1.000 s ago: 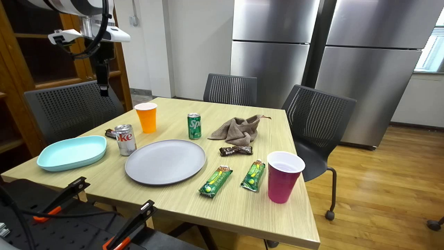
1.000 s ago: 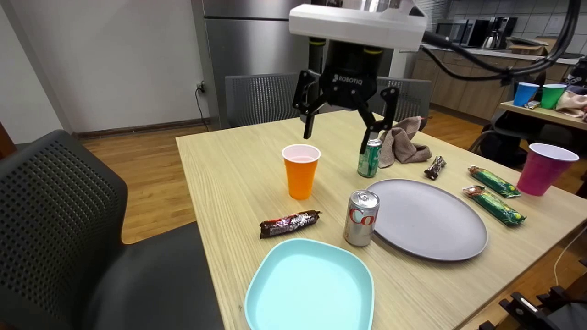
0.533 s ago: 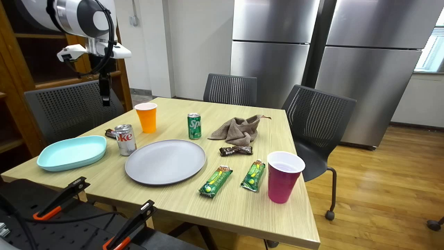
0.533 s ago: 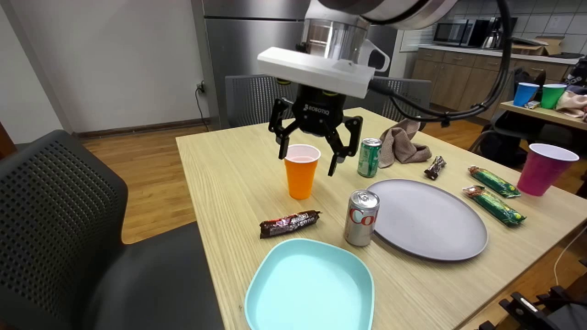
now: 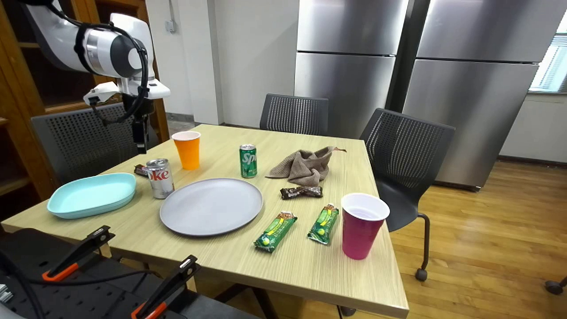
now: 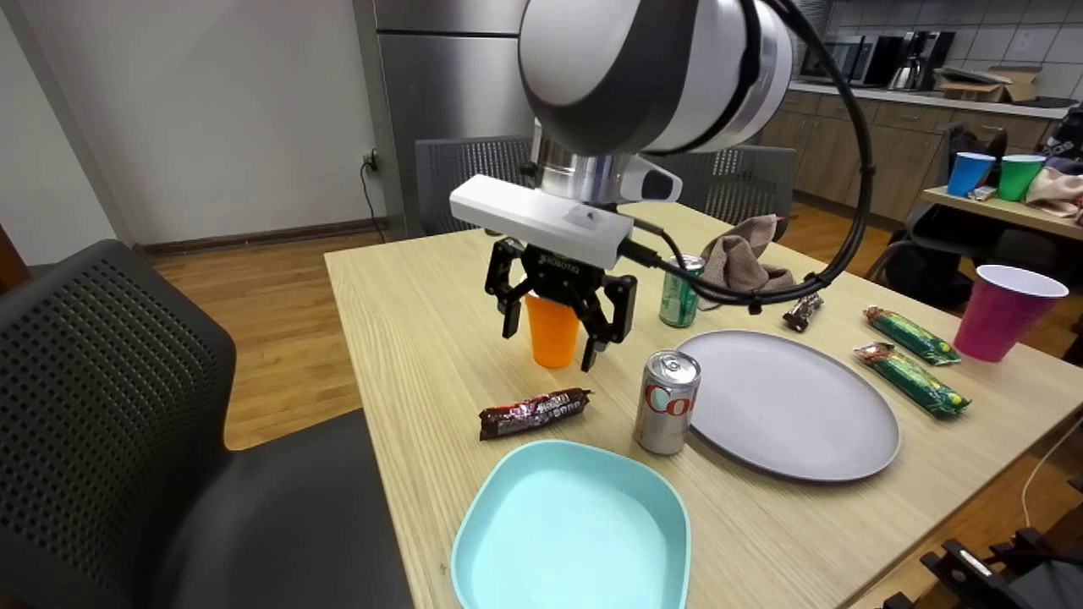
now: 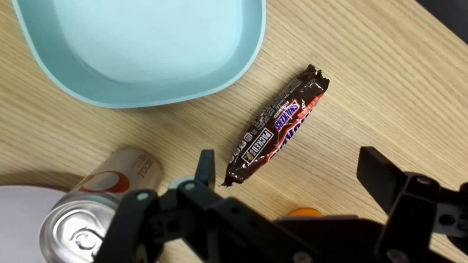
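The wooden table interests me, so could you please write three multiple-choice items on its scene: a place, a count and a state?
1. Where is the long brown Snickers bar?
A) On the round grey plate
B) Inside the orange plastic cup
C) On the table beside the rounded turquoise tray

2. How many green-wrapped bars are there?
A) One
B) Two
C) Four

3. How is the black two-fingered hand?
A) Open
B) Shut
C) Gripping the plate

Key:
1 C: the wrist view shows it outside the tray;
2 B: both exterior views show a pair;
3 A: its fingers stand apart, holding nothing.
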You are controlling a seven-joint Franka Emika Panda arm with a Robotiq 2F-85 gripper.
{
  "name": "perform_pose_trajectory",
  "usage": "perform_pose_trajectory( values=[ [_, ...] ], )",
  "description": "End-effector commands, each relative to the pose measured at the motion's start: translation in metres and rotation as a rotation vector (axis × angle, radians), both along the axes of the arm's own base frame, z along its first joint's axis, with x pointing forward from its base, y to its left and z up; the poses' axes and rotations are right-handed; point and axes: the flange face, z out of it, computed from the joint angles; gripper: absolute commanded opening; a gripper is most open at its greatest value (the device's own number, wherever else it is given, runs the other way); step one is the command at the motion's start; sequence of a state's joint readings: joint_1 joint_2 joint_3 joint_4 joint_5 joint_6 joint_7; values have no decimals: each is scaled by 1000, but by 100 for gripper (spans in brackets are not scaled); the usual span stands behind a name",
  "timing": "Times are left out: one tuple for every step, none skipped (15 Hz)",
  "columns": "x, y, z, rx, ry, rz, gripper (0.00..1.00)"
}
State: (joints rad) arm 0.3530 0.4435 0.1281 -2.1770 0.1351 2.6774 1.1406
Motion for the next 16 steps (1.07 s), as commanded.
perform_pose_trajectory(
  values=[
    [10,11,-20,-29,-12,-43,100],
    [11,12,-25,-37,-12,-48,100],
    [12,13,-31,-44,-14,-52,100],
    [13,12,-38,-54,-16,-58,100],
    [15,12,-44,-64,-11,-68,100],
    [19,10,-53,-73,-9,-79,100],
    [22,9,-59,-83,-7,-87,100],
    [24,9,-64,-91,-3,-94,100],
    [27,9,-70,-100,-2,-100,100],
    [29,8,-75,-106,2,-102,100],
    [30,9,-79,-111,1,-106,100],
    [32,8,-82,-115,5,-107,100],
    [32,8,-85,-120,6,-108,100],
    [32,9,-88,-124,5,-107,100],
    [31,10,-89,-125,7,-105,100],
    [29,11,-89,-122,8,-103,100]
  ],
)
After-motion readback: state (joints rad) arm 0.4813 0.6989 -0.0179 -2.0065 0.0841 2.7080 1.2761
